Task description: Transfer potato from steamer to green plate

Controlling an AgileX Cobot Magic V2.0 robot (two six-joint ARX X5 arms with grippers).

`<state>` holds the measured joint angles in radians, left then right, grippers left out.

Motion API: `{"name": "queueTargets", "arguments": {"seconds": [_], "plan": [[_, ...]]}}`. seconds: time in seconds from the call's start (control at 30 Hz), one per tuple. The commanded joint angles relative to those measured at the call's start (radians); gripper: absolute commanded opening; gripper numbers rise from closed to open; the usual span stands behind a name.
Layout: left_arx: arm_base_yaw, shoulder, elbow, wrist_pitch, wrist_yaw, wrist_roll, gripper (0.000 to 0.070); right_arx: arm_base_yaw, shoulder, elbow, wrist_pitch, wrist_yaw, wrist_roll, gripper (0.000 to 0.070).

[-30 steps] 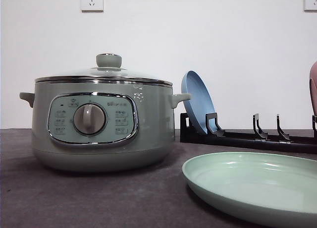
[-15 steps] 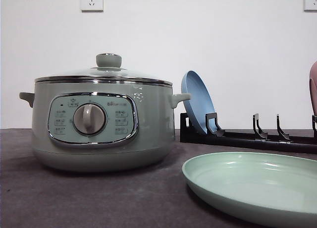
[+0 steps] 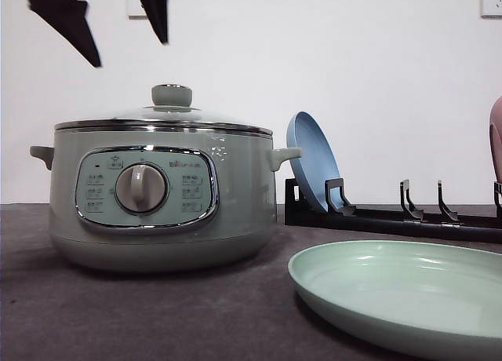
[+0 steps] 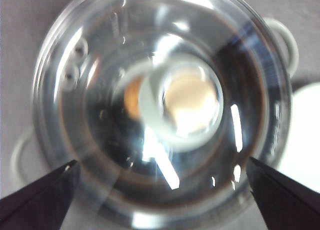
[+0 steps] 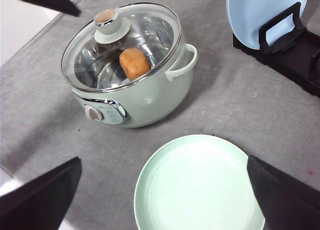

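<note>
The steamer (image 3: 161, 196) stands at the left on the grey cloth, its glass lid (image 5: 122, 42) closed. Through the glass the orange-brown potato (image 5: 135, 63) lies inside the pot; it shows as a blurred orange patch (image 4: 132, 97) beside the lid knob (image 4: 182, 104). My left gripper (image 3: 131, 53) hangs open above the lid, left of the knob (image 3: 172, 95), not touching it, its fingers (image 4: 40, 200) spread wide. The green plate (image 3: 408, 294) lies empty at the front right. My right gripper (image 5: 164, 160) is open, high above the green plate (image 5: 200, 182).
A blue plate (image 3: 312, 161) stands upright in a black rack (image 3: 408, 216) behind the green plate. A pink object (image 3: 496, 137) shows at the right edge. Bare grey cloth (image 5: 235, 105) lies between steamer, rack and green plate.
The left gripper has come down into the front view, from just a fingertip at the top left corner to both open fingers above the lid. Pot and plates have not moved.
</note>
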<state>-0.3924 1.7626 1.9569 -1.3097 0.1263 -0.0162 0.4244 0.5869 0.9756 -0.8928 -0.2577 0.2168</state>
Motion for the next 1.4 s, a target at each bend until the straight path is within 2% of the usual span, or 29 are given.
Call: {"name": "queueTargets", "arguments": {"seconds": [0.0, 0.17, 0.27, 0.73, 0.87, 1.13, 1.23, 1.37], "plan": [[-0.011, 0.049, 0.059, 0.003, -0.007, 0.008, 0.0664, 0.003, 0.006, 0.019, 0.014, 0.002, -0.004, 0.0700], [-0.030, 0.128, 0.107, 0.034, -0.008, 0.009, 0.0656, 0.003, 0.006, 0.019, 0.018, 0.006, -0.017, 0.0700], [-0.041, 0.153, 0.109, 0.053, -0.020, 0.012, 0.0622, 0.003, 0.006, 0.019, 0.017, 0.019, -0.020, 0.0700], [-0.078, 0.177, 0.109, 0.057, -0.031, 0.027, 0.0618, 0.003, 0.006, 0.019, 0.017, 0.026, -0.022, 0.0700], [-0.091, 0.181, 0.109, 0.051, -0.064, 0.031, 0.0546, 0.003, 0.006, 0.019, 0.017, 0.026, -0.022, 0.0700], [-0.098, 0.183, 0.109, 0.037, -0.069, 0.034, 0.0540, 0.003, 0.006, 0.019, 0.017, 0.026, -0.022, 0.0700], [-0.098, 0.185, 0.109, 0.037, -0.069, 0.034, 0.0469, 0.003, 0.006, 0.019, 0.017, 0.026, -0.022, 0.0700], [-0.098, 0.190, 0.109, 0.035, -0.069, 0.034, 0.0456, 0.003, 0.006, 0.019, 0.017, 0.026, -0.022, 0.0700]]}}
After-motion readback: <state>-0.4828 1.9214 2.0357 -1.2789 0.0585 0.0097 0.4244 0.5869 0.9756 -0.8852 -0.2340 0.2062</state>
